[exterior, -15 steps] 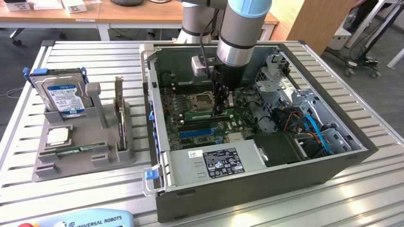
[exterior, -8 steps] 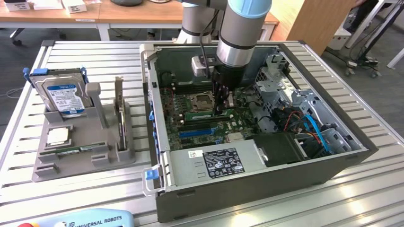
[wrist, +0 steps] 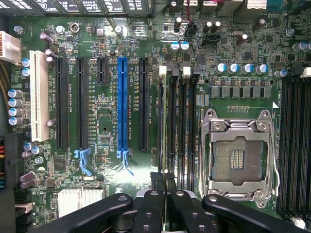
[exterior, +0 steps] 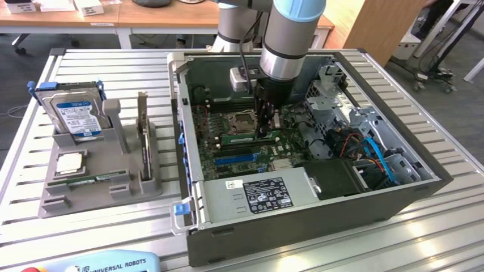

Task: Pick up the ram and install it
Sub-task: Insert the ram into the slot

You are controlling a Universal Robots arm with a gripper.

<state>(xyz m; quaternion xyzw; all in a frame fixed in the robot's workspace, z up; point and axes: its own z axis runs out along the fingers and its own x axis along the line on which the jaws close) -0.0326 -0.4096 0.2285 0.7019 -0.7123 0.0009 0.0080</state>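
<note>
So the arm is reaching down into the open computer case, and the gripper sits low over the board, just beside the empty processor socket. It's at one end of the black memory slots that run along the socket. From the wrist view the fingertips are pulled in nearly all the way, with barely a sliver between them.

The ram, as far as I can make out, is the pale green strip standing on edge in those slots. It's right next to the socket, on the side facing the blue slot, and the gripper is at its end. I honestly can't tell whether the fingers are pinching the stick or just resting on top of it.

Well away from the socket, outside the case toward the exterior view's left, a grey holder sits on the slatted worktop. It has a hard drive standing upright, a square chip lying flat, and another thin green stick lying in a groove.
</note>
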